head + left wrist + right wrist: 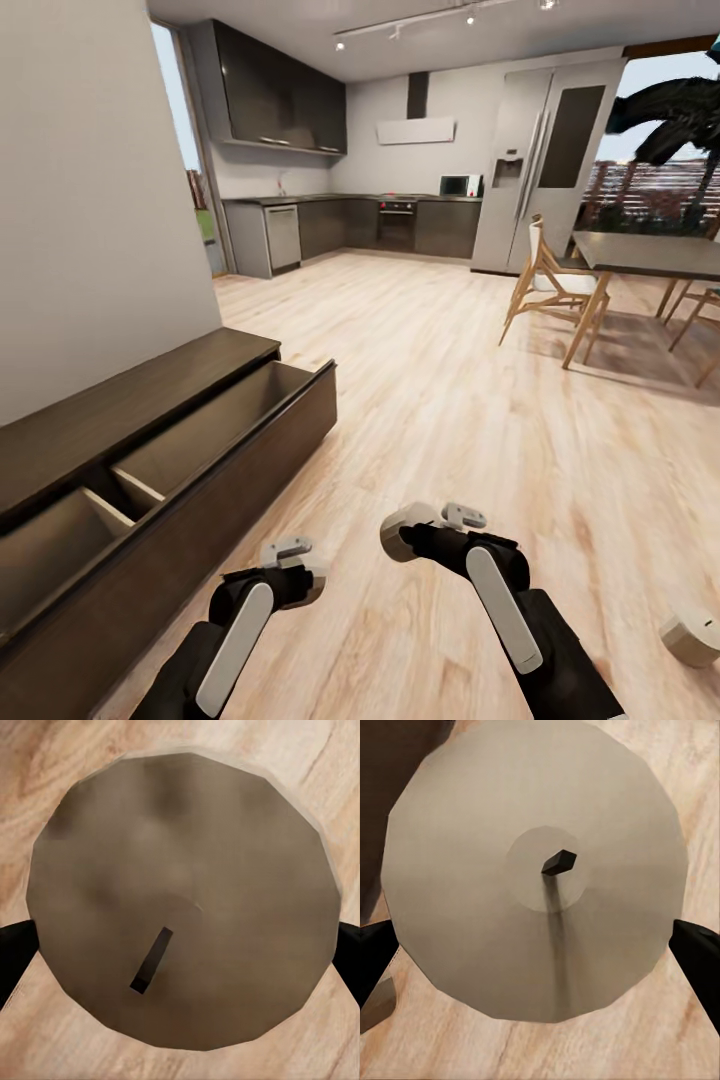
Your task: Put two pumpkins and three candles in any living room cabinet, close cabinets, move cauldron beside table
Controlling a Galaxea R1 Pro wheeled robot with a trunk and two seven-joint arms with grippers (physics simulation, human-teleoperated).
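Two candles in hand, none yet stowed, as far as could be judged.

Head view:
- cabinet (130, 395), standing against the wall; both drawers (215, 420) pulled out, and their visible parts held nothing.
- left gripper (292, 572), low over the floor (450, 400), just off the cabinet's open front.
- right gripper (428, 528), further out from the cabinet, carrying a pale lump.
- pale cylinder (693, 635), lying on the floor well away from the cabinet; possibly the third candle, though I could not tell.
- dining table (640, 255) and chairs (545, 275), far across from the cabinet, with wide bare boards between.

Left wrist view:
- first candle (180, 900), wick end facing the camera, with a dark finger pressed at each side; jaws clamped on it.

Right wrist view:
- second candle (536, 870), held likewise between two dark fingers.

Remaining, by my reckoning: both candles into a drawer, the third candle, the pumpkins, shutting the drawers and moving the cauldron. The projecting drawer corner was the edge to mind.
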